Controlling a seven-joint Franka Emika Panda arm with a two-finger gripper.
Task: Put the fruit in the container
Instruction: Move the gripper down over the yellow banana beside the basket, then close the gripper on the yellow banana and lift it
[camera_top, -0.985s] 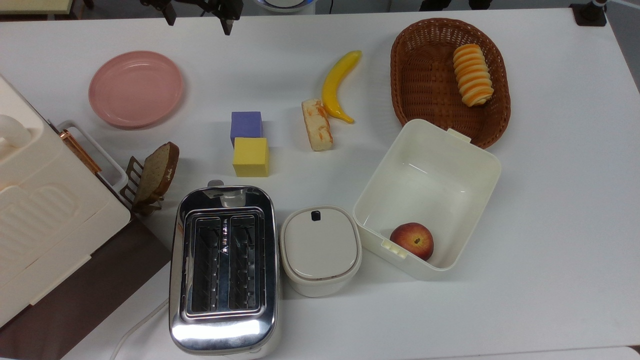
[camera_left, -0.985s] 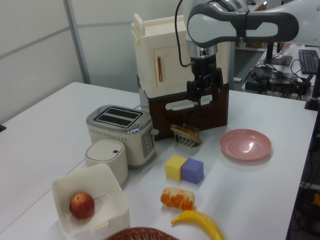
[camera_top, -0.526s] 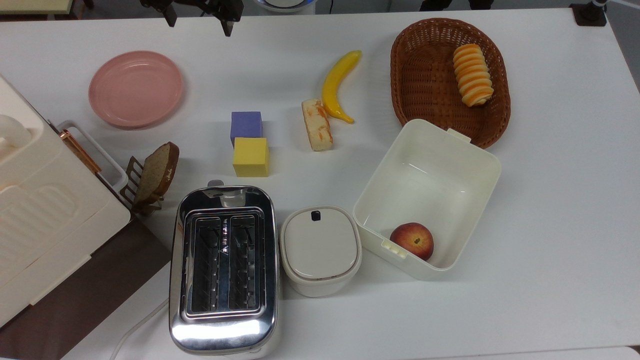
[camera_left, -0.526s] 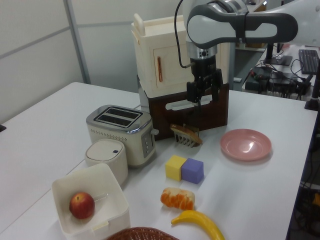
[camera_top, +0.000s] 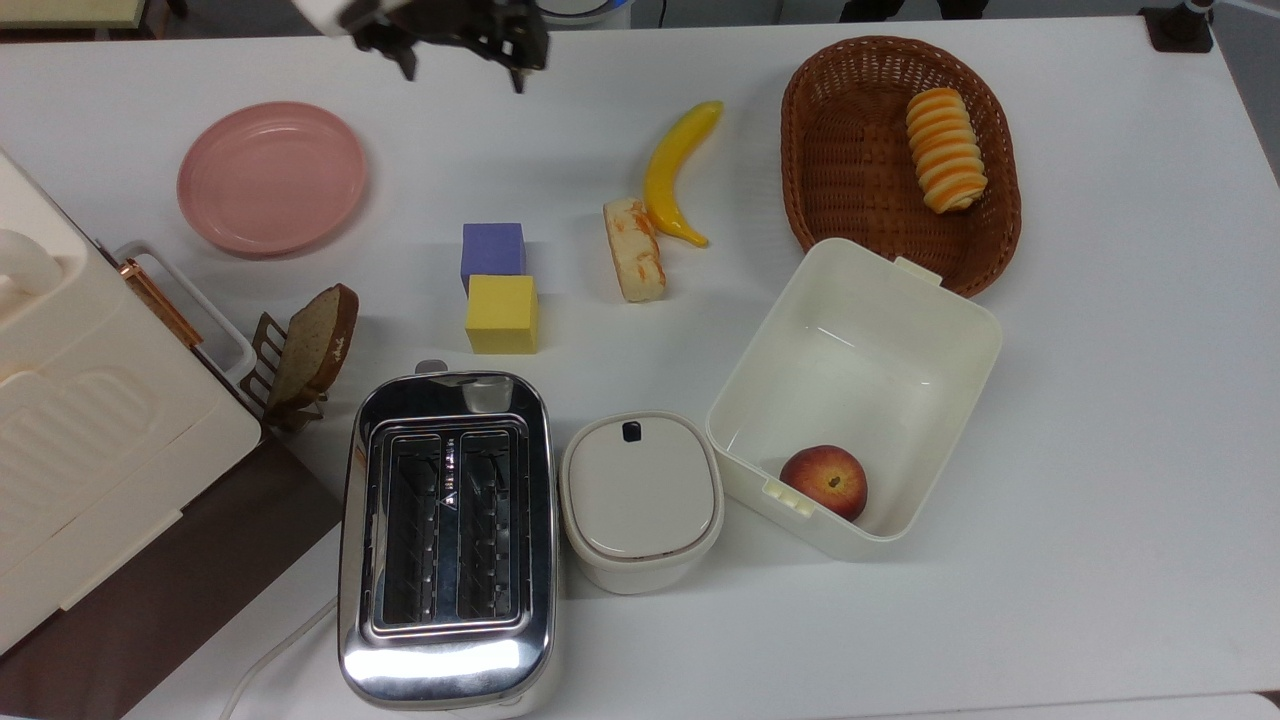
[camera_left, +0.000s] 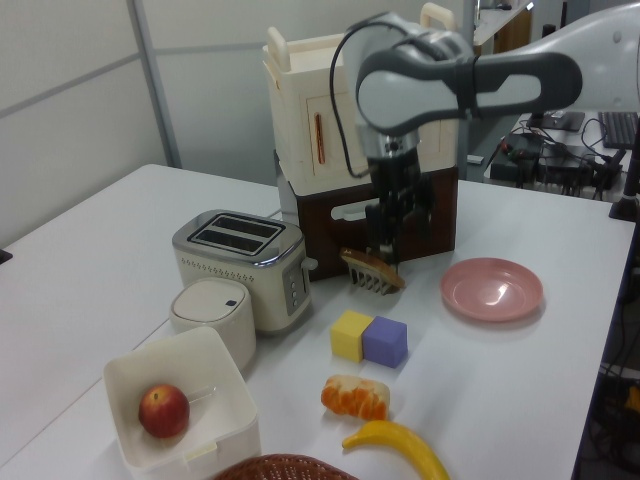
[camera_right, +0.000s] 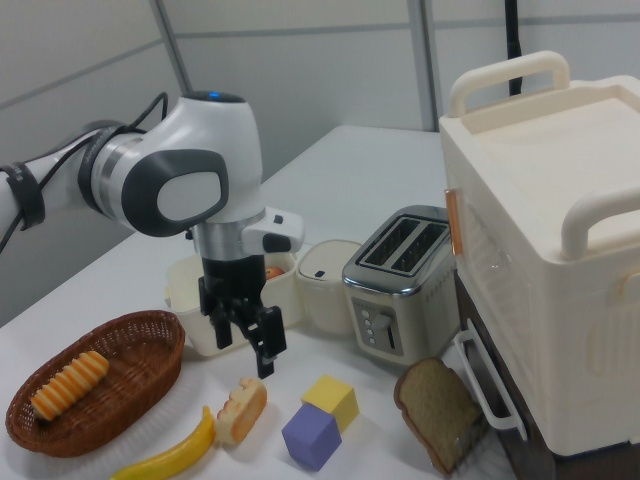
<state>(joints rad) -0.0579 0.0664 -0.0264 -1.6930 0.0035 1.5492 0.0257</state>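
Banana (camera_top: 677, 170) touching bread stick (camera_top: 635, 249), beside basket (camera_top: 850, 160). Box (camera_top: 960, 340) holds peach (camera_top: 823, 481). Gripper (camera_top: 461, 62) fingers spread, empty, above table near plate (camera_top: 271, 177). No legible writing.

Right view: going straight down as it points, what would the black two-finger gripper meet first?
Probably bare white table between the pale orange-streaked bread stick and the purple cube. The gripper points down, but depth is unclear; the stick is possible.
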